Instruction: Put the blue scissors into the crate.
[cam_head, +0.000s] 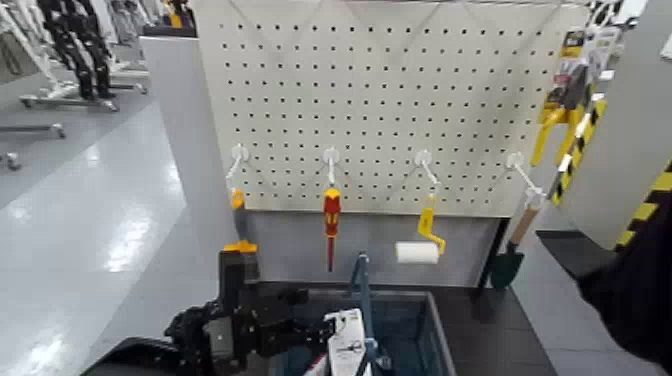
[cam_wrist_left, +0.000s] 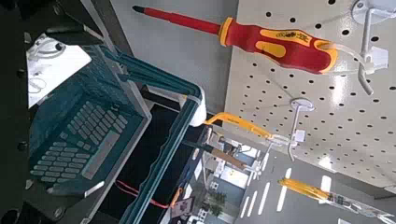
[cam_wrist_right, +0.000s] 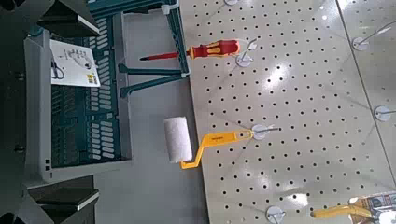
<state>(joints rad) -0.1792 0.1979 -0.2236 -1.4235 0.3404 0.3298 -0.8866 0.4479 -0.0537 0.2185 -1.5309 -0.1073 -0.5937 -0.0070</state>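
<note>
The blue scissors' white card (cam_head: 346, 343) stands tilted inside the crate (cam_head: 420, 330), just left of its raised swing handle (cam_head: 361, 295). My left gripper (cam_head: 316, 338) reaches in from the left at the crate's rim and is open at the card's edge. The left wrist view shows the card (cam_wrist_left: 51, 58) by the fingers, above the crate's slatted floor (cam_wrist_left: 84, 135). The right wrist view shows the card with the scissors (cam_wrist_right: 75, 63) in the crate (cam_wrist_right: 79, 140). My right gripper (cam_wrist_right: 98, 107) is held open on the near side of the crate and is out of the head view.
A white pegboard (cam_head: 400, 90) stands behind the crate. On its hooks hang a red-and-yellow screwdriver (cam_head: 330, 215), a yellow-handled paint roller (cam_head: 420, 240) and a trowel (cam_head: 510, 255). A yellow-and-black striped post (cam_head: 580, 140) stands at the right.
</note>
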